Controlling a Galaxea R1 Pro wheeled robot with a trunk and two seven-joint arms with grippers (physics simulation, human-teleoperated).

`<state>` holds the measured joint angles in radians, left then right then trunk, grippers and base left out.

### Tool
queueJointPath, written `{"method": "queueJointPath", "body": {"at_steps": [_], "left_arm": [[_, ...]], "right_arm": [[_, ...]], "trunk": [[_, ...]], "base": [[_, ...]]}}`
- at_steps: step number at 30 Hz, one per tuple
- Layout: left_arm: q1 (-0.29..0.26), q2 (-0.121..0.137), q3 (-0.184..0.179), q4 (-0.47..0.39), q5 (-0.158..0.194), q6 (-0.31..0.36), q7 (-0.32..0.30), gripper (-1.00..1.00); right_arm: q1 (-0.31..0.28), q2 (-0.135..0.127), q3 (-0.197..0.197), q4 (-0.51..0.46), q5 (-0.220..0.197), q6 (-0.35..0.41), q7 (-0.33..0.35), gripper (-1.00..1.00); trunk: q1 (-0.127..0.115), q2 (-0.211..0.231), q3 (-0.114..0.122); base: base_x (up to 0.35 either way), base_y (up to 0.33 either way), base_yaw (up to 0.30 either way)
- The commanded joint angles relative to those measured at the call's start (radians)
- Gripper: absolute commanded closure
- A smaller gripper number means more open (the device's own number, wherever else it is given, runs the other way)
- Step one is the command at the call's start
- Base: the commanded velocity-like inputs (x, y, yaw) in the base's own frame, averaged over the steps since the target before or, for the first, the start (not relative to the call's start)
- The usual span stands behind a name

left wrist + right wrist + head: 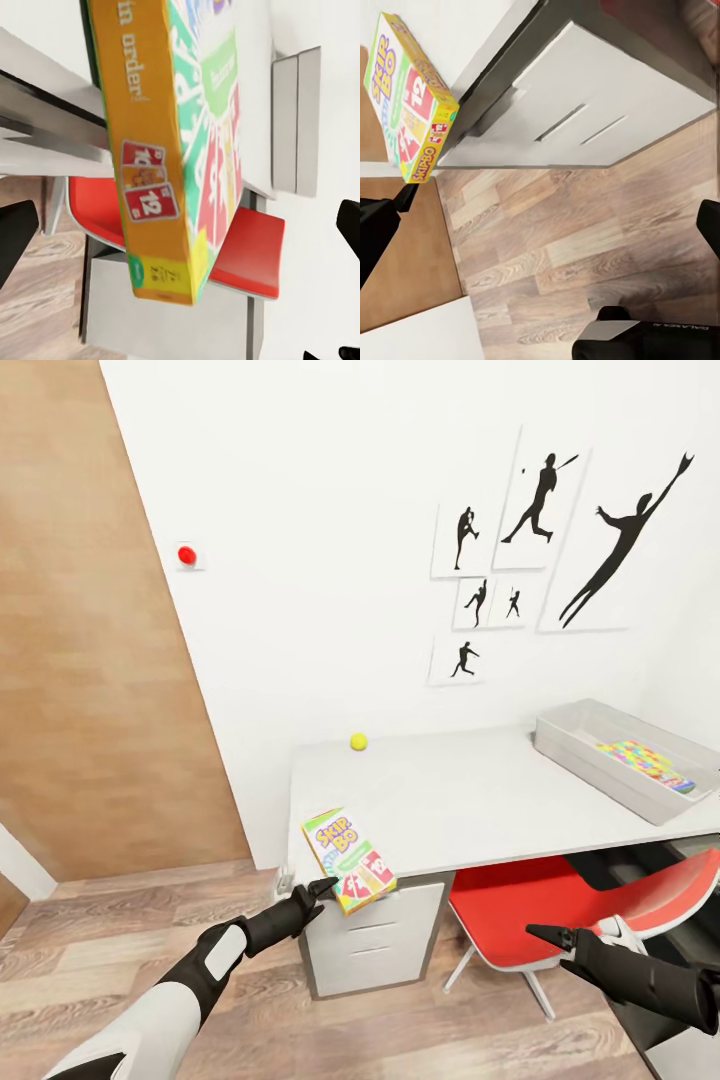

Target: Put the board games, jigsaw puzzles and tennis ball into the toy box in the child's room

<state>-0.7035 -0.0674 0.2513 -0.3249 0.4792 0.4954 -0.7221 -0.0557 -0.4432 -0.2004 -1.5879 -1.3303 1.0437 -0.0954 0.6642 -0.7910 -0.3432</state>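
**A:** Wood-plank floor (120, 950) up front, white wall behind, right? So where are the arms?

**B:** Both low and nearest the camera. The left gripper (325, 887) sits at the front left corner of the table (470, 800), with its dark fingers spread. The Skip-Bo box (349, 860) is right at its tip, lying tilted on the table corner and sticking out past the edge. In the left wrist view the box (180, 150) is between the two fingers, but they're well out to either side, not pinching it.

**A:** And the right one?

**B:** The right gripper (548, 935) hangs in front of the red chair (530, 910), jaws apart, holding nothing. It's well apart from the box. Its wrist view looks across the floor at the white drawer unit (585, 112) under the table, with the Skip-Bo box (409, 97) poking out over the corner.

**A:** Stuff further back?

**B:** The tennis ball (358, 741) sits alone near the table's back edge by the wall. At the far right end, the toy box (590, 755) has a jigsaw puzzle (640, 760) lying flat inside. Black silhouette pictures (545, 540) hang above, and a red button (186, 555) is on the wall to the left.
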Motion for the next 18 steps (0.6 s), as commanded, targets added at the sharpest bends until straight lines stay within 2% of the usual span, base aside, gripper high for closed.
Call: {"method": "queueJointPath", "body": {"at_steps": [1, 6, 18], "left_arm": [[-0.001, -0.001, 0.003, 0.0, 0.004, 0.008, 0.0, -1.0], [-0.001, -0.001, 0.003, 0.0, 0.004, 0.008, 0.0, -1.0], [-0.001, -0.001, 0.003, 0.0, 0.004, 0.007, 0.0, -1.0]], "right_arm": [[-0.001, 0.0, -0.001, 0.0, -0.01, 0.003, -0.01, -1.0], [-0.001, 0.0, -0.001, 0.0, -0.01, 0.003, -0.01, -1.0], [-0.001, 0.0, -0.001, 0.0, -0.01, 0.003, -0.01, -1.0]], "trunk": [[0.0, -0.001, -0.001], [0.0, -0.001, -0.001], [0.0, -0.001, -0.001]], "base": [[0.133, -0.215, 0.0], [0.053, -0.081, 0.0], [0.007, -0.003, 0.0]]}}
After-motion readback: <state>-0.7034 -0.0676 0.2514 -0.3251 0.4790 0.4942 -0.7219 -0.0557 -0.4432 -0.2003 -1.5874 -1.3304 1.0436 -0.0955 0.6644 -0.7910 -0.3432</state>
